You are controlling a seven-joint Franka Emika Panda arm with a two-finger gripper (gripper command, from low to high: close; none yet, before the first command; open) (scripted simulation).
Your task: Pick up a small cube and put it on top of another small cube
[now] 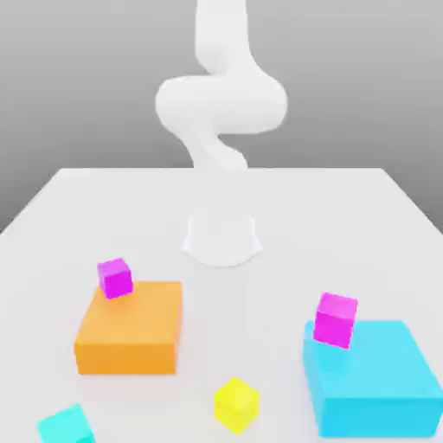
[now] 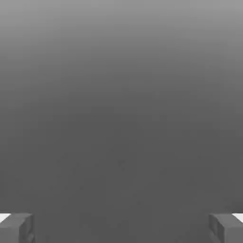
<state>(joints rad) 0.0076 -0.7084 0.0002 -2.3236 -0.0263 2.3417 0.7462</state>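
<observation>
- Yellow plain small cube [image 1: 236, 404]: on or just over the white bench [image 1: 260, 298], near the middle of the exterior view's lower part; turned so that a corner points down toward the camera; apart from both big blocks.
- Orange flat rectangular block [image 1: 130, 327]: toward the exterior view's left, farther from the camera than the yellow cube.
- Small magenta cube [image 1: 115, 278]: overlaps the orange block's far edge near its left corner; tilted; cannot tell if touching.
- Large cyan rectangular block [image 1: 376, 376]: at the exterior view's right, well apart from the orange block.
- Second magenta cube [image 1: 336, 320]: overlaps the cyan block's far left corner, tilted; contact unclear.
- Small cyan cube [image 1: 67, 426]: exterior view's bottom left, turned at an angle, partly cut off by the frame edge.
- White robot arm [image 1: 222, 104]: rises behind the blocks, round base [image 1: 221, 240] on the bench, upper part cut off.
- End effector [image 2: 121, 228]: open, fingers wide apart in the hand view, nothing between them.
- Grey plain backdrop [image 1: 78, 95]: behind the bench.
</observation>
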